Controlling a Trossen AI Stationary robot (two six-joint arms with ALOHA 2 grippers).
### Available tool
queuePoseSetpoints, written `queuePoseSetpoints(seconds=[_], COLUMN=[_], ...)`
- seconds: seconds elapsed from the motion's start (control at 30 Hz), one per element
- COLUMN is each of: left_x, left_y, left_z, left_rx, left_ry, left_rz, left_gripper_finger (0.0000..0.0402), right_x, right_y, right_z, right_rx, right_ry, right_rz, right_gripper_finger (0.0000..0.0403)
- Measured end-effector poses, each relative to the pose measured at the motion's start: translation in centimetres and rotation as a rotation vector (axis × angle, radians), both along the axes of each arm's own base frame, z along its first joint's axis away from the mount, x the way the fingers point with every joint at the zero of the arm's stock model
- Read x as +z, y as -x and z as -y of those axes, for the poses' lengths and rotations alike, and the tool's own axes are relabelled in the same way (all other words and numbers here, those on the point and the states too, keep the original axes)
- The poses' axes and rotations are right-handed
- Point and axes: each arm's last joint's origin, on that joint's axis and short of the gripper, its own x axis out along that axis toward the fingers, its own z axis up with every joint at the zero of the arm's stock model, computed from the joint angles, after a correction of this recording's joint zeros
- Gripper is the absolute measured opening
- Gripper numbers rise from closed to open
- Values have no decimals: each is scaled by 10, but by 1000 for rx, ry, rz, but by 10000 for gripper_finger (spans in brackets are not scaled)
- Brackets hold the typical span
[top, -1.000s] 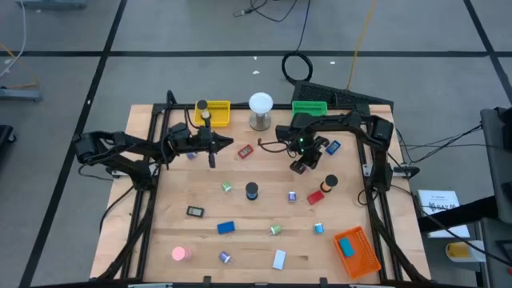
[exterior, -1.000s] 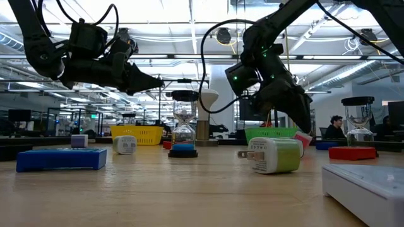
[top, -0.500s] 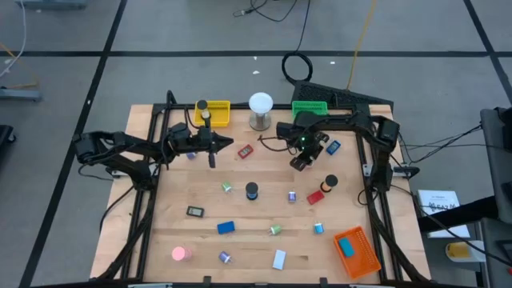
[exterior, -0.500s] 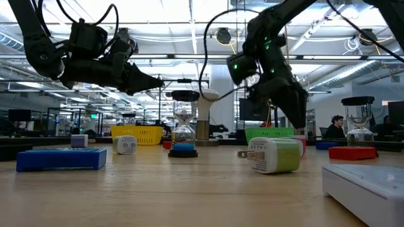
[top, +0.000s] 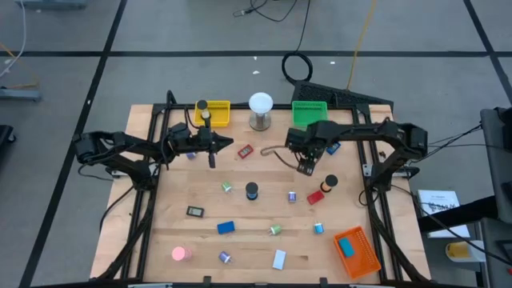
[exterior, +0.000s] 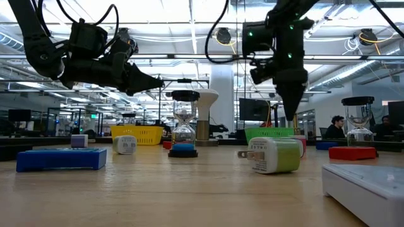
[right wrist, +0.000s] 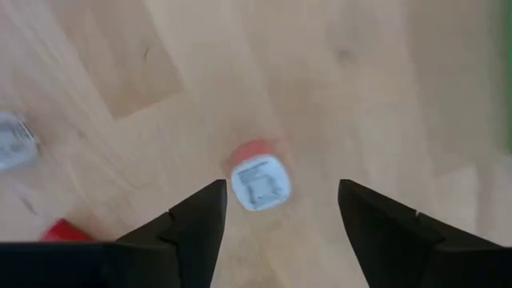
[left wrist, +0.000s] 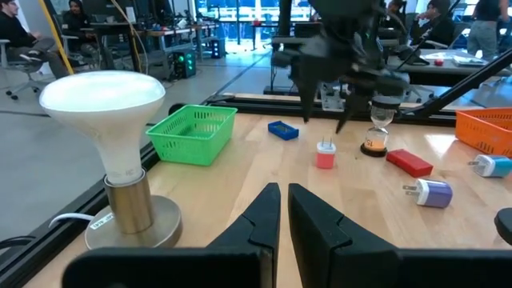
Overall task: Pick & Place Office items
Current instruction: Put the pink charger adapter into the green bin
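The right pincer [right wrist: 276, 212], spread wide, is hanging over a small red plug [right wrist: 258, 180] standing upright, its white squarish face showing.

1 camera looks straight down, 1 level across the table [top: 200, 240], 2 ride the wrists.

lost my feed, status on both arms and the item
Right end effector open over small red-and-white plug, not gripping. Left end effector shut, empty, waiting. Nothing in the way.
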Motion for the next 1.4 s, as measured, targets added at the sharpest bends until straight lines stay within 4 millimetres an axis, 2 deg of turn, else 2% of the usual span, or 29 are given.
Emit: queuePoseSetpoints(seconds=[0.23,0.47,0.83,1.1,1.27,1.4], left_x=[0,0,0,0,0,0], left_y=[0,0,0,0,0,0], left_z=[0,0,0,0,0,0], left_rx=[0,0,0,0,0,1], left_ry=[0,1,4,5,7,7], left_rz=[0,0,-3,-3,-3,-3], left_gripper_finger=[30,30,31,31,31,31], right_x=[-22,-22,-39,-40,-39,-22], right_y=[7,3,-2,-1,0,-6], right_z=[-6,-6,-5,-1,2,11], right_rx=[88,127,140,122,88,1], right_ry=[-25,-22,-51,-55,-56,-81], right_rz=[-7,34,-19,-25,-21,23], right_gripper_finger=[237,236,189,138,130,130])
